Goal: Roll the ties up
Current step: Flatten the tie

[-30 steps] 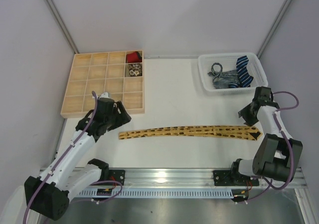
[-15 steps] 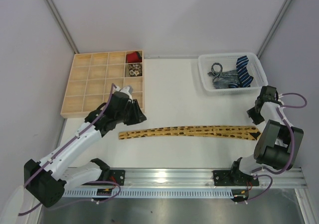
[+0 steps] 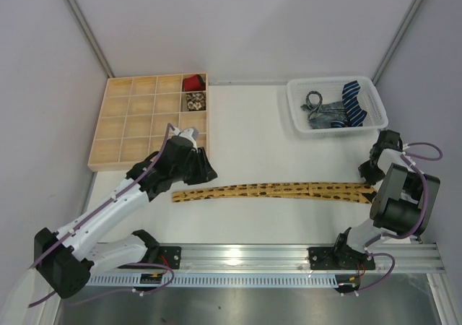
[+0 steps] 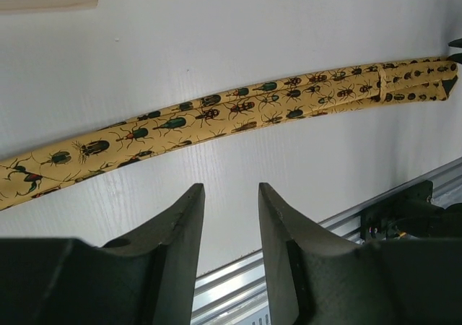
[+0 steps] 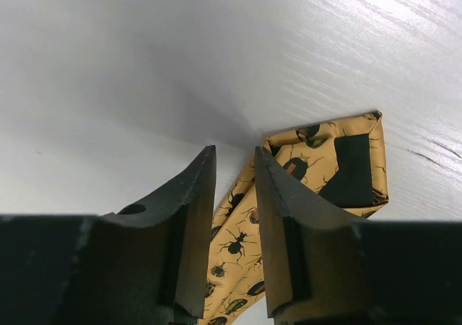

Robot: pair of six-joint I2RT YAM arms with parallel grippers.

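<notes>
Top view: the mustard-yellow tie (image 3: 274, 191) lies flat and stretched across the near part of the table (image 3: 253, 123), unrolled. Its narrow end is under the left gripper (image 3: 203, 172) and its wide end beside the right gripper (image 3: 369, 172). The wooden tray (image 3: 115, 123) at far left has 2 rolled ties (image 3: 193, 92) in its right-hand compartments. The basket (image 3: 296, 115) at far right holds more loose ties (image 3: 343, 108). Left wrist view: the left gripper (image 4: 231, 217) hangs above bare table just on the near side of the tie (image 4: 216, 115), jaws partly apart, nothing between them. The beetle-printed fabric runs in 2 strips side by side toward the right. Right wrist view: the right gripper (image 5: 234, 173) is low over the wide end (image 5: 339, 166), where the dark lining is turned up. The jaws stand a narrow gap apart and fabric shows through it, but no clamp on it is visible; contact can't be judged. Judgement: the step in hand is the right gripper's approach to the wide end, before any rolling. Next move likely calls for 1 gripper to pinch an end cleanly and start a tight first turn while the other keeps the length straight.
</notes>
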